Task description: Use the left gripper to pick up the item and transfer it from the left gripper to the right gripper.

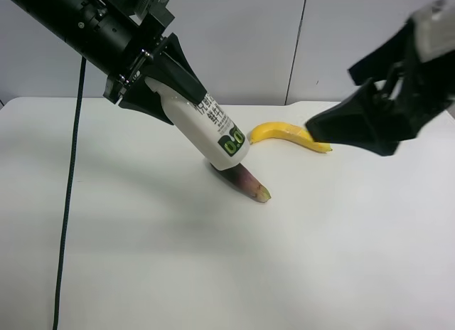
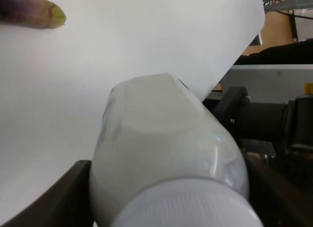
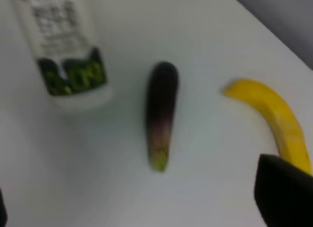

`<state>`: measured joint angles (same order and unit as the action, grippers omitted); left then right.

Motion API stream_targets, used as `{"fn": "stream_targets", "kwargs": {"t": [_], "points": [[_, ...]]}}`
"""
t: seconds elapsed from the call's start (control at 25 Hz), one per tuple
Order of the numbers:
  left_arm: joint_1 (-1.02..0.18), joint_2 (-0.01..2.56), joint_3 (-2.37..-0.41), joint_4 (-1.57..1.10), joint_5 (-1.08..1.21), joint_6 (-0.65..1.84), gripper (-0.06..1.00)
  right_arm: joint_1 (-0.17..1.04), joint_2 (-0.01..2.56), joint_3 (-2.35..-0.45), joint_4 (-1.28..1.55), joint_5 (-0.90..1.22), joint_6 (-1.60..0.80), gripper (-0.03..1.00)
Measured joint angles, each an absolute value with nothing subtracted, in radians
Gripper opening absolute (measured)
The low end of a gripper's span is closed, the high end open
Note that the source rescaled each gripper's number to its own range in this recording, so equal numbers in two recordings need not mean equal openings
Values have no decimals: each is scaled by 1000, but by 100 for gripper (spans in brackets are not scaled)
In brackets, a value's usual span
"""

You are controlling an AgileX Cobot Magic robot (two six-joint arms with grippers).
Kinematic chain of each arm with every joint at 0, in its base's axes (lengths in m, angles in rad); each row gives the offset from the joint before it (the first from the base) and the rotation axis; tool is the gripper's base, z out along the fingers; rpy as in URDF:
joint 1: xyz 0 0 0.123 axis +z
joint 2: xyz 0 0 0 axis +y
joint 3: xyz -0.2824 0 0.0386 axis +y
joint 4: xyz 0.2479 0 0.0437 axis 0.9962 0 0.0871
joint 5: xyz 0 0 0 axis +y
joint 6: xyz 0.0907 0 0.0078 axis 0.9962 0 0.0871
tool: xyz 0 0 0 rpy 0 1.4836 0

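The item, a white bottle (image 1: 206,127) with a green-and-black label, hangs tilted above the table, bottom end down, just over the eggplant. My left gripper (image 1: 167,88), all black and at the exterior high view's left, is shut on its cap end. In the left wrist view the bottle (image 2: 166,153) fills the space between the fingers. My right gripper (image 1: 330,99), with its white bracket, hovers open and empty at that view's right, a short gap from the bottle. Its wrist view shows the bottle's lower end (image 3: 68,56) and one fingertip (image 3: 283,192).
A dark purple eggplant (image 1: 245,184) lies on the white table (image 1: 142,259) under the bottle. A yellow banana (image 1: 288,136) lies behind it, below the right gripper. A black cable (image 1: 71,188) hangs down at the exterior high view's left.
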<state>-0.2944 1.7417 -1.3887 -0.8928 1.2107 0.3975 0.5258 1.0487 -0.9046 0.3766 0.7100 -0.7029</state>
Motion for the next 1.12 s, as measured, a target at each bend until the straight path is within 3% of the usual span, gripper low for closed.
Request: {"fn": "stream_targets", "kwargs": {"t": [0.24, 1.12], "points": [[-294, 1742, -1389, -893, 1211, 398, 4, 685, 1236, -982, 370, 594, -757, 100], [-294, 1742, -1389, -941, 1211, 443, 4, 694, 1549, -1041, 600, 489, -1030, 100]]}}
